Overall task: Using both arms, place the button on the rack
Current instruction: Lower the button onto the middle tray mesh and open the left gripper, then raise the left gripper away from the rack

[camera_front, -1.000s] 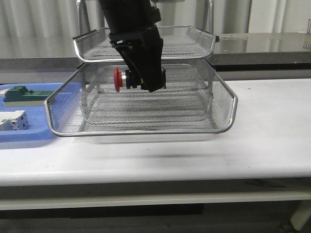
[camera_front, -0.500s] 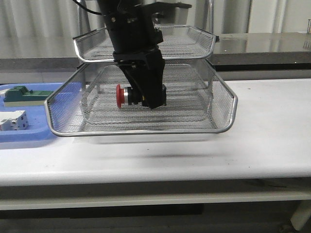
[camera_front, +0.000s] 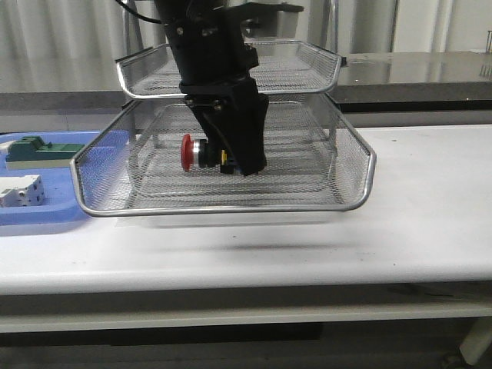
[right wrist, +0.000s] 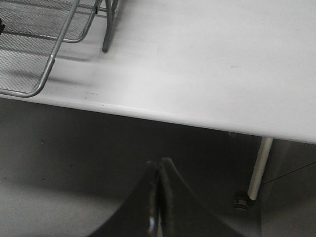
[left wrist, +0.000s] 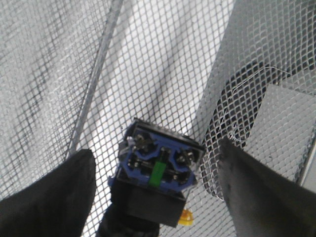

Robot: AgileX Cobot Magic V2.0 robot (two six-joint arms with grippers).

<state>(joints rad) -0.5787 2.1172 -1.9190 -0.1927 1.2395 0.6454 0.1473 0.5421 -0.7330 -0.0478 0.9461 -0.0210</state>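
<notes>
The small push-button switch with red mushroom head and blue rear block (camera_front: 201, 154) sits in the bottom tier of the silver wire-mesh rack (camera_front: 350, 165), head pointing left. The black left gripper (camera_front: 231, 157) is lowered into that tier; its fingers (left wrist: 47, 197) stand apart on either side of the switch, not touching it. The right gripper (right wrist: 157, 197) hangs beyond the near edge of the white table (right wrist: 207, 64), fingers pressed together, empty.

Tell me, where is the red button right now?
In the front view, the button lies in the bottom tier of the rack, left of centre, right beside the left gripper, red head toward the blue tray.
</notes>
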